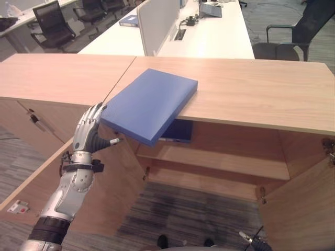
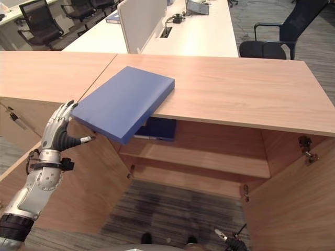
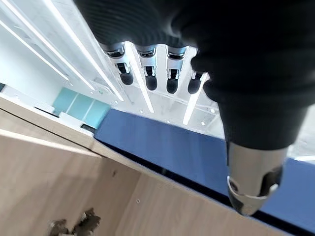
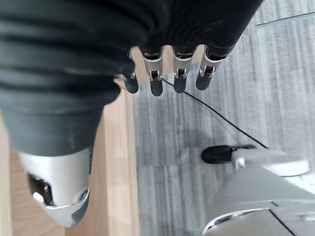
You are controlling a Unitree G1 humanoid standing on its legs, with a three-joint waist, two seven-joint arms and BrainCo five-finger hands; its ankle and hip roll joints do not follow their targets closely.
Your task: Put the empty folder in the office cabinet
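Observation:
A blue folder (image 1: 149, 102) lies flat on the wooden cabinet top (image 1: 251, 89), with its near corner hanging out over the front edge above the open cabinet. My left hand (image 1: 89, 133) is raised beside that overhanging corner, open, its fingers (image 3: 147, 73) straight and right at the folder's left edge (image 3: 172, 147); I cannot tell whether they touch it. My right hand (image 4: 167, 73) hangs low over the carpet, open and holding nothing. Inside the cabinet, a second blue folder (image 1: 177, 130) lies flat on the upper shelf (image 1: 220, 159).
Both cabinet doors stand open: the left door (image 1: 110, 183) just right of my left forearm, the right door (image 1: 303, 204) at the far right. Behind the cabinet are white desks (image 1: 214, 36) with a divider (image 1: 157, 23) and office chairs (image 1: 52, 26).

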